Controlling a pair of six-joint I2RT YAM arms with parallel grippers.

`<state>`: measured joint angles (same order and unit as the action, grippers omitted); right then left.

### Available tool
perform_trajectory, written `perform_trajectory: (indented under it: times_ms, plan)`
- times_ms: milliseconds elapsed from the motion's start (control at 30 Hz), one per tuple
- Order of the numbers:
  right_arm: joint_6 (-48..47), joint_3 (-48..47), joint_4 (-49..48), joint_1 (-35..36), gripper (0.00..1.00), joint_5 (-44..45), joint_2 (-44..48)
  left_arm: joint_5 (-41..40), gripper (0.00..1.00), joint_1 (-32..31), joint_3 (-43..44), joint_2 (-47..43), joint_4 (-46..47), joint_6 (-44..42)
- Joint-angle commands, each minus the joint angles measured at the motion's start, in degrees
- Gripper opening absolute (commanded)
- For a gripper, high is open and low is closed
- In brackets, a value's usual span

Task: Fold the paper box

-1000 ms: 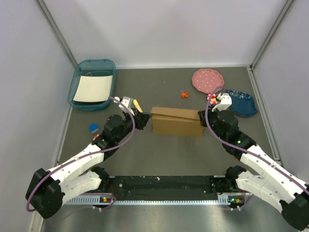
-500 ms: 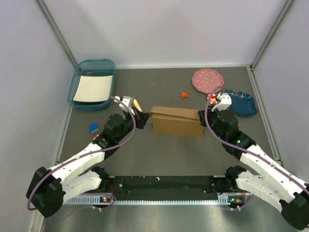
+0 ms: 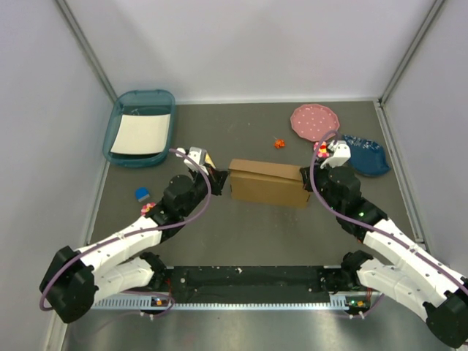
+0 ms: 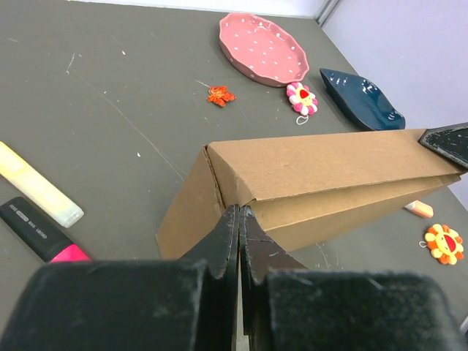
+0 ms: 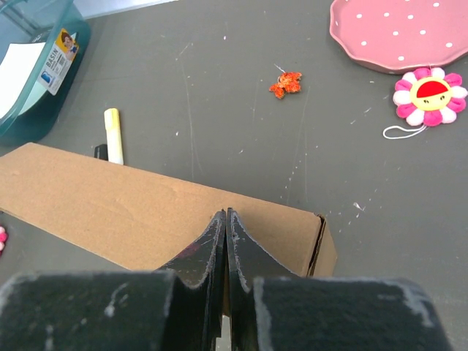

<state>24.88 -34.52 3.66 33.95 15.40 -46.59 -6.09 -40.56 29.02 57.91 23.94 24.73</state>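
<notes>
My left gripper [image 4: 239, 212] has its jaws pressed together, empty, tips at the end corner of the plain brown corrugated cardboard box [image 3: 267, 184]. My right gripper [image 5: 225, 214], jaws likewise pressed together, meets its other end. The box lies mid-way across the dark grey table [image 3: 241, 234].

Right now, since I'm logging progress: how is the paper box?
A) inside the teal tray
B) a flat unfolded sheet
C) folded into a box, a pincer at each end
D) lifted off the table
C: the paper box rests folded on the table, left pincer and right pincer shut at its ends.
</notes>
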Motion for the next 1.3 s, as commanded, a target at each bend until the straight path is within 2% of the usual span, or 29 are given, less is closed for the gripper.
perform_trajectory:
  times_ms: [0,500,667,767,800,933,1067,1267]
  plan:
    - [-0.5,1.7,4.1,0.2,0.00,-1.8,-1.0,-1.9,0.00,-1.4,-1.5,1.2,-2.8,-0.8]
    - [-0.9,2.4,4.2,0.3,0.00,-1.5,-0.7,-4.4,0.00,-3.2,-3.9,7.1,-2.5,1.6]
    - [-1.1,1.8,4.5,0.3,0.00,-1.3,-0.6,-5.6,0.00,-3.3,-3.2,5.1,-6.3,1.4]
    - [-1.3,1.3,4.7,0.3,0.00,-1.0,-0.7,-6.7,0.12,-3.4,-1.6,2.5,-9.6,0.1]
    - [-1.2,1.2,4.8,0.3,0.00,-0.9,-0.7,-7.2,0.20,-3.3,-0.4,1.3,-12.4,0.1]
    - [-1.5,0.9,4.9,0.3,0.00,-0.1,-0.9,-7.6,0.37,-3.2,2.0,-1.0,-17.4,-0.2]
    - [-1.7,0.7,4.9,0.2,0.00,0.5,-1.5,-8.2,0.46,-3.2,3.4,-2.5,-20.4,-0.2]
    - [-1.7,0.2,4.8,0.3,0.00,0.4,-2.5,-9.3,0.49,-3.2,5.0,-4.1,-23.7,-0.9]
